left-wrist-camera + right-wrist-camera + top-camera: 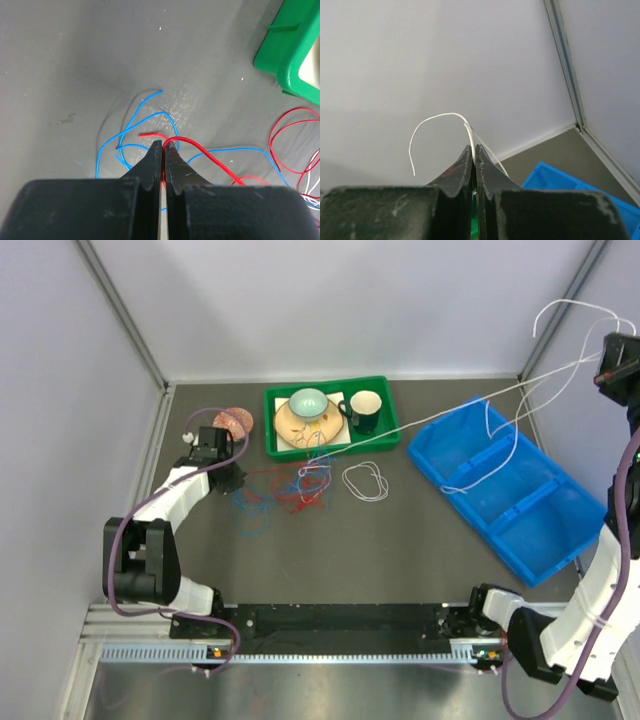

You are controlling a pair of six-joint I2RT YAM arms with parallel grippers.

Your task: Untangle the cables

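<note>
Red cable point(283, 483) and blue cable point(254, 512) lie tangled on the dark table in front of the green tray. My left gripper point(231, 480) is at the tangle's left edge. In the left wrist view the left gripper point(163, 145) is shut on the red cable point(212, 160), with blue cable point(131, 129) loops just beyond. My right gripper point(607, 368) is raised at the far right. It is shut on the white cable point(470, 404), which runs taut down to the tangle and also droops into the blue bin. The right wrist view shows the right gripper point(474, 148) pinching the white cable point(434, 117). A white loop point(365, 481) lies on the table.
A green tray point(273, 436) at the back holds a bowl point(308, 402), a plate and a dark cup point(364, 409). A blue divided bin point(520, 532) sits at the right, under the raised white cable. A pinkish object point(234, 420) lies behind the left gripper.
</note>
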